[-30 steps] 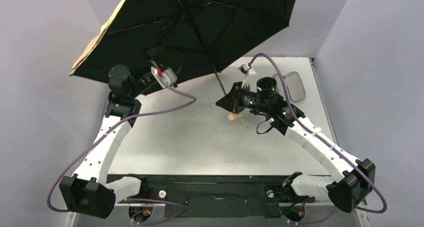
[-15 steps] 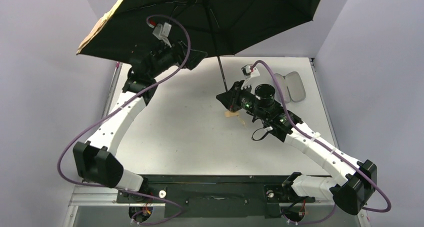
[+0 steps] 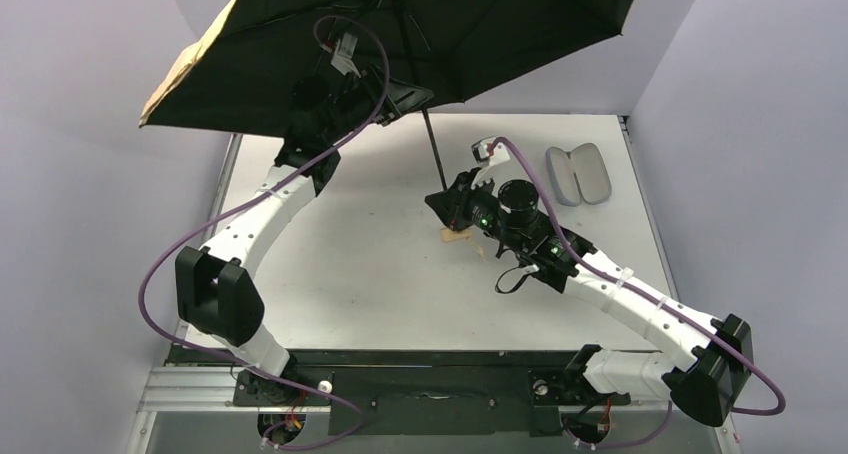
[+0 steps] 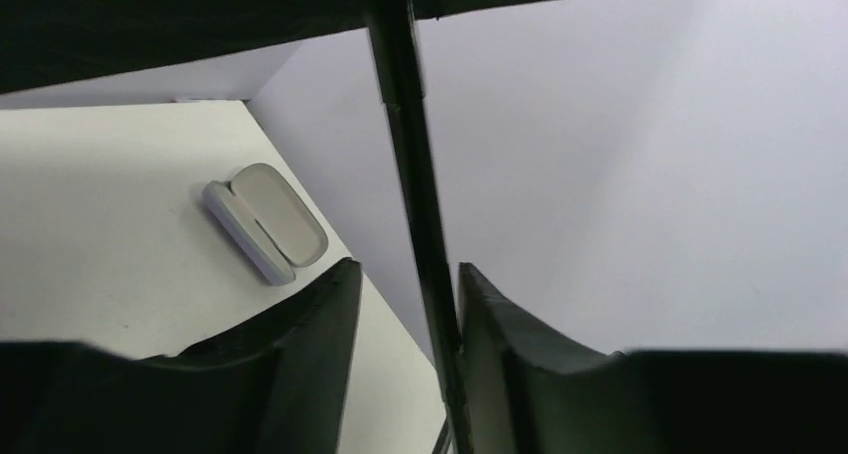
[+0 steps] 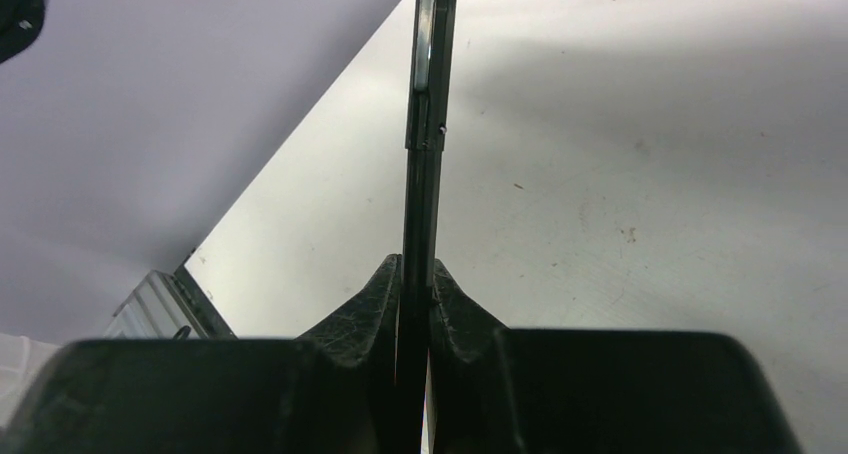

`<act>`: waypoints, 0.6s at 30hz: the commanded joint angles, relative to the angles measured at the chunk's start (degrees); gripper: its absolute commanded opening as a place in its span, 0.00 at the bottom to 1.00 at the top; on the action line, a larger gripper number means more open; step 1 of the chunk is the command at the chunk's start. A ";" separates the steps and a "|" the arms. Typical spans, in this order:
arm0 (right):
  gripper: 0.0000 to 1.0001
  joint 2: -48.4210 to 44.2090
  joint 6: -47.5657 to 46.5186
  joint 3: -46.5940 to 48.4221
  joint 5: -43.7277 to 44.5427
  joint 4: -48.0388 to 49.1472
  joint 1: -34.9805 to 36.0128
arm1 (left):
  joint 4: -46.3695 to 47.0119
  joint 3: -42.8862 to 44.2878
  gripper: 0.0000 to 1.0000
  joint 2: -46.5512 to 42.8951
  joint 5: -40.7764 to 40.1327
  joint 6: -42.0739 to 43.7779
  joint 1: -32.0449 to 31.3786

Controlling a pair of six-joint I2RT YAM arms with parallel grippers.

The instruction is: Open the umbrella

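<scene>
We are pinching the thin black shaft (image 5: 420, 174) tight with our right gripper (image 5: 418, 274). Its two fingers (image 5: 375, 299) are pressing on the shaft from both sides, with no gap left. We are holding it low down, just above the small tan handle (image 3: 455, 236), which is hanging down near the white table (image 3: 350, 274).

Our left gripper (image 4: 405, 279) is standing open. The shaft is running up between its two fingers, much nearer to one than the other, and we cannot tell if it is touching that one. We are not squeezing with this gripper.

Above both grippers the umbrella (image 3: 470, 24) is spreading wide in the air over the far part of the table. It is black inside and tan outside, and it is tipping down on the left.

Here is what is changing. A second ago our left gripper was a little left of the middle of the black cloth (image 3: 290, 69). Now it is sitting under the middle of the cloth, high up by the shaft. Our right gripper is staying in almost the same spot, and the shaft is standing straighter.

We think the cloth is already open, and the left gripper is getting ready to take hold of the shaft as the right one lets go. If it is not locked, the umbrella could fold back down.

A pale oblong case (image 3: 578, 174) is lying at the far right, well apart from it all.
</scene>
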 commanded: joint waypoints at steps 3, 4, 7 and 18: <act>0.00 -2.75 -3.16 -0.29 2.87 10.50 0.80 | 6.90 2.16 0.19 0.73 1.27 -5.70 -0.02; 0.02 -2.83 -3.31 -0.39 2.89 10.33 0.80 | 7.17 1.82 0.11 0.79 1.58 -6.00 -0.02; 0.09 -3.35 -4.59 -0.64 2.94 9.59 0.69 | 7.45 0.89 0.00 0.77 3.65 -7.04 0.02; 0.79 -10.34 -16.22 -3.56 2.84 -0.88 -1.30 | 8.13 -7.20 0.00 -0.30 15.33 -2.19 0.22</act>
